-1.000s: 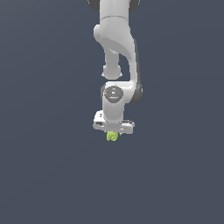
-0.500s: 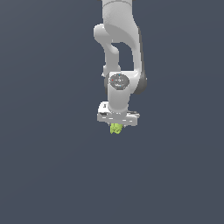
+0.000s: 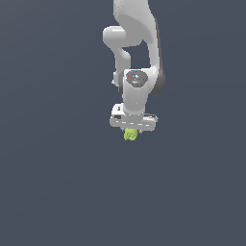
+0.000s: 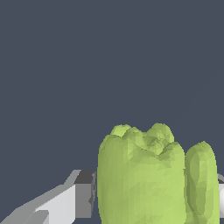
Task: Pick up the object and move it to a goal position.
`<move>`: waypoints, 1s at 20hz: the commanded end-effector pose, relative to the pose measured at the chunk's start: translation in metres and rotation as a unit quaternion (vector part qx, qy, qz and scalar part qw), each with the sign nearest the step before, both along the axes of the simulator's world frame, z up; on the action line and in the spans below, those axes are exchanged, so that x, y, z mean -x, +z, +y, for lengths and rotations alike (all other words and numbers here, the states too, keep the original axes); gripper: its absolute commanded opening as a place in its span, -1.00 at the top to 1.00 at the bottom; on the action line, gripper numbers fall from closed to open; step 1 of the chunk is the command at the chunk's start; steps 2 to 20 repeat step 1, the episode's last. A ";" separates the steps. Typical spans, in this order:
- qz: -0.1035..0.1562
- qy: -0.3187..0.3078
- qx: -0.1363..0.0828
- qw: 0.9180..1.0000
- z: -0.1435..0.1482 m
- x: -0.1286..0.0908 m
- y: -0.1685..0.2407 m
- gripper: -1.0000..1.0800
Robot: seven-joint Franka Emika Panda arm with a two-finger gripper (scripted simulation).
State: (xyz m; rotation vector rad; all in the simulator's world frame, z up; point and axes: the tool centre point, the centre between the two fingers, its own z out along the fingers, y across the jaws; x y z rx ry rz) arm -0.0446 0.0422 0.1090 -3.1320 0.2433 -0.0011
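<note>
Your claw sits just above centre frame in the exterior view, clamped on the object. The yellow-green lump pokes out just below the white claw body, touching it. In the wrist view the object fills the lower right, ridged sides upright, with one grey finger pad pressed against its side. Plain dark grey background all around.
</note>
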 end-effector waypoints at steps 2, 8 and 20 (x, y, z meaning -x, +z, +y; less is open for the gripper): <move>0.000 0.000 0.000 1.000 0.001 0.001 0.002 1.00; 0.000 0.000 0.000 1.000 0.001 0.001 0.002 1.00; 0.000 0.000 0.000 1.000 0.001 0.001 0.002 1.00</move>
